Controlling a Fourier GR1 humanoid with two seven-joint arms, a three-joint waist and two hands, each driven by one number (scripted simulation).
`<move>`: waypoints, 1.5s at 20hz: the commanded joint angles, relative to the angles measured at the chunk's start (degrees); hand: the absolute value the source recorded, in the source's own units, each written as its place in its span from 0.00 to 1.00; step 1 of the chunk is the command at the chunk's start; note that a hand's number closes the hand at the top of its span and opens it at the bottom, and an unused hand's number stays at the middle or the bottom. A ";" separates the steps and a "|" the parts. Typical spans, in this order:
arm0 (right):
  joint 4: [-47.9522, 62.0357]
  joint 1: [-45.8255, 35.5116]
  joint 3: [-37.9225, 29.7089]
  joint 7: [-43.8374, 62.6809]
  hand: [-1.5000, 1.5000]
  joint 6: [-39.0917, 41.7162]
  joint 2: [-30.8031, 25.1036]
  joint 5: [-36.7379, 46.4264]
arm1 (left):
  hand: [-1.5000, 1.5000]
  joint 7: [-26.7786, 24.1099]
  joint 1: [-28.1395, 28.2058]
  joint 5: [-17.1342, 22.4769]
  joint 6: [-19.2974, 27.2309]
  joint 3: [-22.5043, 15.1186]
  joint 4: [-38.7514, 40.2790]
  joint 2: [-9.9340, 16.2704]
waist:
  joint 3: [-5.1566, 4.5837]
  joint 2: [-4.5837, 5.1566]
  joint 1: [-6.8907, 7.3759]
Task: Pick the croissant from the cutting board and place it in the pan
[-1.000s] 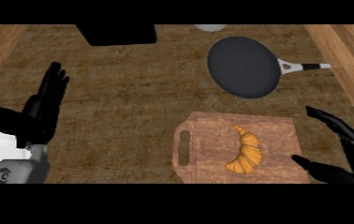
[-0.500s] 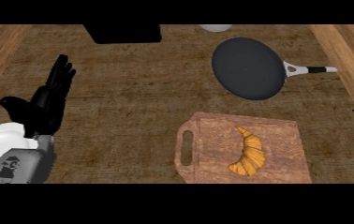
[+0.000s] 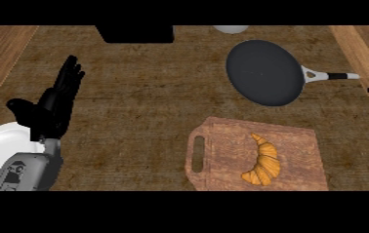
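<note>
Your golden-brown curved croissant [image 3: 262,161] lies on the brown wooden cutting board [image 3: 216,144], right of the board's centre, its length running roughly toward the desk's far edge. The board sits at the desk's near edge, right of middle, w/ its slotted handle cut-out on the left side. Nothing touches the croissant.

The only robot hand you can see is the left robot hand [image 3: 54,107], black, over the left part of the brown wood-grain desk [image 3: 158,86]. It's well apart from the croissant, w/ bare desk and the board's handle end between them. Fingers are straight and together, pointing toward the far edge, thumb stuck out to the left; it's open and holds nothing. The grey forearm [image 3: 29,171] comes in at the near-left corner, and a bit of something white [image 3: 14,137] shows just left of the wrist; can't tell what it is. The right robot hand isn't in the head view.

The round dark-grey frying pan [image 3: 264,72] sits beyond the board toward the far-right part of the desk, apart from the board, nothing in it; its white-and-black handle [image 3: 331,75] points to the right edge. At the far edge you've got a black box-shaped object [image 3: 135,33] and, to its right, a pale round thing [image 3: 231,29], both cut off by the view.

No brands, labels or readable writing anywhere.
</note>
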 commanded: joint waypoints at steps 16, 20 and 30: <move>-2.79 -9.71 19.89 19.74 0.00 7.33 15.80 12.76 | 0.50 2.84 1.50 -3.22 -2.50 2.76 -3.18 -2.88 | 0.07 -0.01 0.20; -0.55 -6.58 17.07 15.68 0.00 7.55 17.00 16.91 | 0.50 2.75 -3.15 -4.00 -3.53 4.63 1.82 -2.96 | 0.08 0.02 -0.22; 9.21 -6.43 20.02 9.17 0.00 9.48 20.55 25.01 | 0.50 -0.28 -1.10 -5.58 -4.63 5.91 1.61 -5.11 | 0.08 0.02 -0.05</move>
